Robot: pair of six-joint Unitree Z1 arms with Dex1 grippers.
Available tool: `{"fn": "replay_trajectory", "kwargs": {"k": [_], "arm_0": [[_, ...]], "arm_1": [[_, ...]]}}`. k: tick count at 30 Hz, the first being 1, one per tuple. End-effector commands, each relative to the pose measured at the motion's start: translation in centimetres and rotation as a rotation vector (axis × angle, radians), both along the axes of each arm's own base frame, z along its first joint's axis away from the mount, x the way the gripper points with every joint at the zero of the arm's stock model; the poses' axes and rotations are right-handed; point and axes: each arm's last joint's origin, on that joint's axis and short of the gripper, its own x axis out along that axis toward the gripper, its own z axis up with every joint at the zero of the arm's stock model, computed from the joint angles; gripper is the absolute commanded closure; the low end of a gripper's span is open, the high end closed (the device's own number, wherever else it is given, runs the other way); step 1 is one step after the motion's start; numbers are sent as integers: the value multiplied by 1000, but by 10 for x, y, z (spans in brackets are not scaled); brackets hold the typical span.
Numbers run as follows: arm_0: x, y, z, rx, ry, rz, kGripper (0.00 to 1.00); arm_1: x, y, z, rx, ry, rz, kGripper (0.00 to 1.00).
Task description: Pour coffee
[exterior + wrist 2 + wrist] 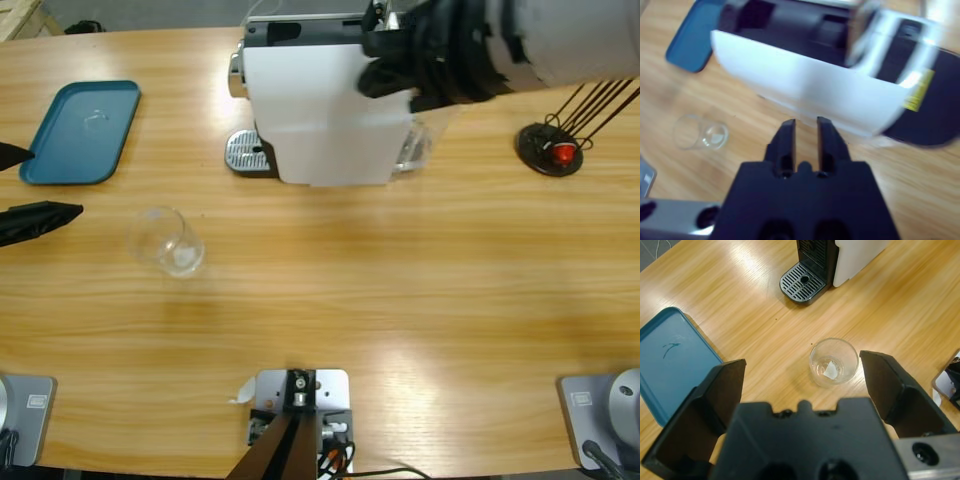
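While its black jaws stand wide apart, the left gripper point(802, 385) hovers over the table at the left edge, looking down on a small clear glass tumbler point(834, 361) that sits upright on the bare wood just beyond the jaw tips, touched by neither. No amber coffee shows in the glass; only a pale glint lies at its bottom, so it looks empty. To the far left of it lies a blue tray point(670, 360), and further off stands the white coffee machine point(852, 257) with its round metal drip grate point(802, 284) facing the tumbler.

At the far side, the right gripper point(805, 135) hangs above the top of the machine with its jaws nearly closed on nothing. To the right stands a black wire capsule stand point(556, 148) with a red capsule in it.

By my reading the task is at an early step: the glass is not yet under the spout. The next move calls for the left gripper to drop, close round the tumbler and carry it onto the grate.
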Motion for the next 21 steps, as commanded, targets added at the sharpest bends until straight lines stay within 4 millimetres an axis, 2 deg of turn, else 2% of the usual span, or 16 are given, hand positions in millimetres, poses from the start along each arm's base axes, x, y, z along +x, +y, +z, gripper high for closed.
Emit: {"fn": "replay_trajectory", "kwargs": {"k": [1, 4, 6, 9, 14, 21], "arm_0": [[-6, 4, -3, 17, 22, 1, 23], [-7, 1, -4, 23, 28, -25, 23], [-7, 0, -4, 27, 32, -30, 23], [-7, 1, -4, 25, 30, -30, 23], [-9, 2, -8, 37, 41, -32, 23], [-8, 1, -10, 44, 49, -32, 23]], "arm_1": [[-8, -53, 26, 64, -172, -208, 1000], [14, -66, 52, 191, -321, -348, 1000], [33, -62, 62, 265, -361, -365, 1000], [53, -43, 54, 300, -344, -357, 1000], [54, -1, 39, 341, -291, -265, 1000], [50, 22, 32, 341, -264, -212, 1000]]}}
